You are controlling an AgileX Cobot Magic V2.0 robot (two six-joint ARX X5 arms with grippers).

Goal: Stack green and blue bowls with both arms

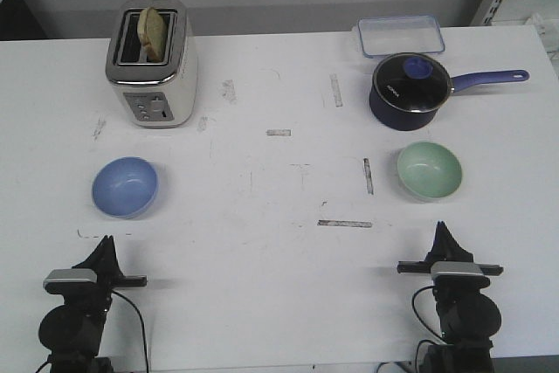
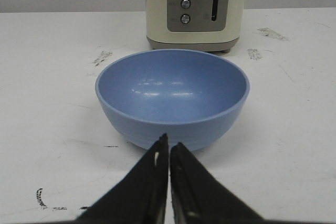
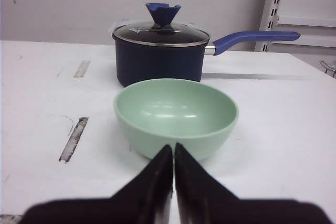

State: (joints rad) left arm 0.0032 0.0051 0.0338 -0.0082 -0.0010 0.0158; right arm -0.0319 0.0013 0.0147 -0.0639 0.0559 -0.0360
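The blue bowl (image 1: 126, 186) (image 2: 172, 95) sits upright and empty on the left of the white table. On the right sits the green bowl (image 1: 429, 169) (image 3: 176, 115), also upright and empty. My left gripper (image 1: 106, 241) (image 2: 168, 141) is shut with nothing in it, its tips just short of the blue bowl's near side. Just short of the green bowl's near side, my right gripper (image 1: 440, 227) (image 3: 174, 147) is shut and holds nothing. Both arms rest low at the table's front edge.
A cream toaster (image 1: 152, 63) (image 2: 195, 9) with bread in one slot stands behind the blue bowl. A dark navy saucepan (image 1: 410, 86) (image 3: 160, 52) with a glass lid and long handle stands behind the green bowl. A clear lidded box (image 1: 400, 36) lies at the back.
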